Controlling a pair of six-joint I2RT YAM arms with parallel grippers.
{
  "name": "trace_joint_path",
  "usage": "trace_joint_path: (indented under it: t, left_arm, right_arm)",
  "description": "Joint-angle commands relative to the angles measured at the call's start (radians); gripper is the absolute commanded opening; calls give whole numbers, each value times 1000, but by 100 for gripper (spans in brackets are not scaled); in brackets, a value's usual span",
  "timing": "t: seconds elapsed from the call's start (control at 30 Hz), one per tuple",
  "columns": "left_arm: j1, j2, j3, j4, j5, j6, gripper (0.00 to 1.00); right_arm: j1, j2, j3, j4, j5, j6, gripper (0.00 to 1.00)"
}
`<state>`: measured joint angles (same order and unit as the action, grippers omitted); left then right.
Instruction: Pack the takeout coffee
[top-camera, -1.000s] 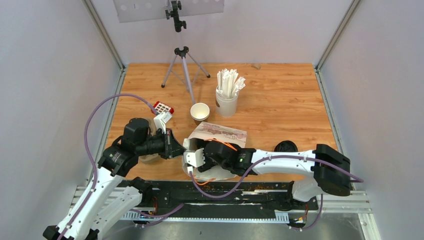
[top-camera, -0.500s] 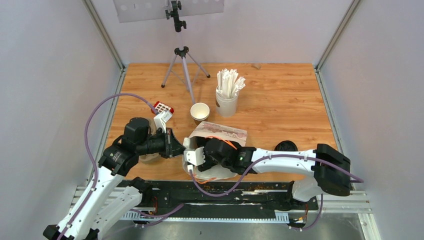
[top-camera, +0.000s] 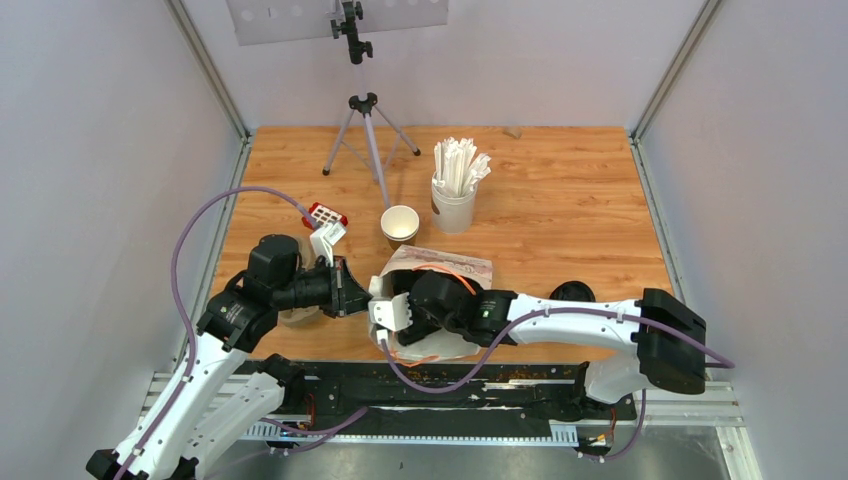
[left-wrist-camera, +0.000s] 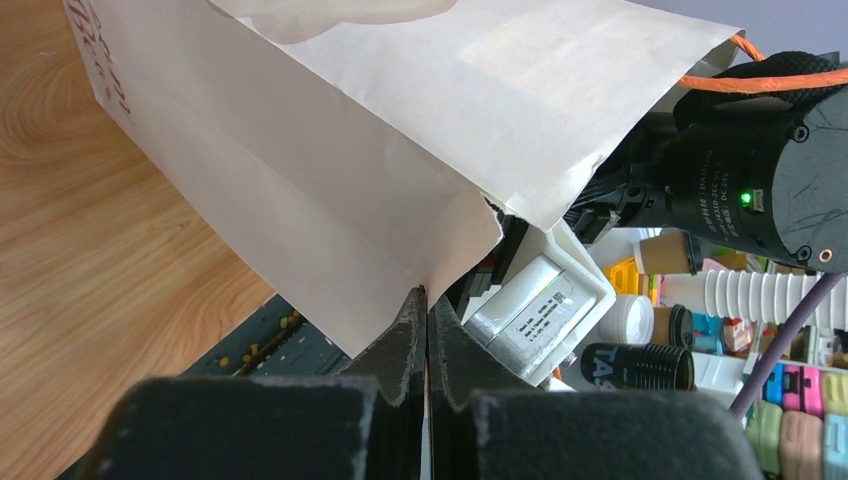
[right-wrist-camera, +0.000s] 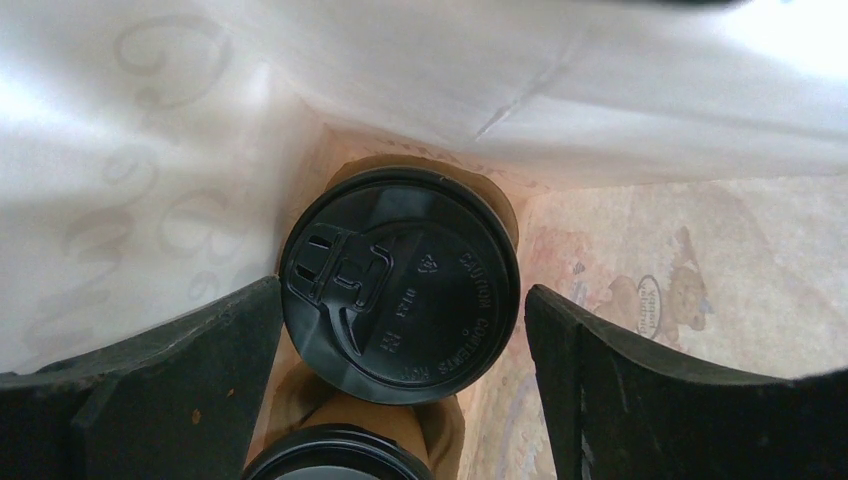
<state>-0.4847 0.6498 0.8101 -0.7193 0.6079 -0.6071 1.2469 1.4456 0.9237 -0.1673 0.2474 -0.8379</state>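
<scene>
The left gripper (left-wrist-camera: 427, 300) pinches the edge of the bag (left-wrist-camera: 330, 150). Inside, the right gripper (right-wrist-camera: 402, 330) is spread wide around a lidded cup (right-wrist-camera: 400, 270), apparently placing it. Next, it should withdraw without snagging paper.

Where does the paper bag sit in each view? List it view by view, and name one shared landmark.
Top external: the paper bag stands near centre, mouth upward.
Left wrist: the bag fills the upper picture, its edge pinched by the left gripper.
Right wrist: seen from inside, its white walls surround a lidded cup.
Landmark: the right arm, reaching into the bag's mouth.
</scene>
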Motion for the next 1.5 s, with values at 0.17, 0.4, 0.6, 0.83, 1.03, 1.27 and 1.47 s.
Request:
trace_joint_path:
  t: [0.17, 0.4, 0.6, 0.83, 1.03, 1.27, 1.47]
  left_arm:
    - [-8, -6, 8, 53, 53, -16, 0]
    - [-8, -7, 4, 48, 51, -13, 0]
    - [-8, -2, 4, 51, 51, -12, 0]
    - [-8, -2, 6, 51, 50, -12, 0]
    - [-8, -1, 8, 49, 49, -10, 0]
    - [-8, -1, 11, 49, 49, -12, 0]
    - [-8, -4, 9, 44, 49, -12, 0]
  right_arm:
    - [-4, -52, 45, -20, -55, 23, 92]
    - [-6, -65, 47, -32, -79, 32, 84]
    - [-5, -76, 43, -26, -85, 44, 76]
    - [-4, -87, 35, -31, -88, 64, 68]
    - [-10, -90, 41, -24, -89, 75, 53]
    - [-25, -77, 55, -40, -122, 96, 24]
    - [-31, -53, 55, -20, -131, 110, 13]
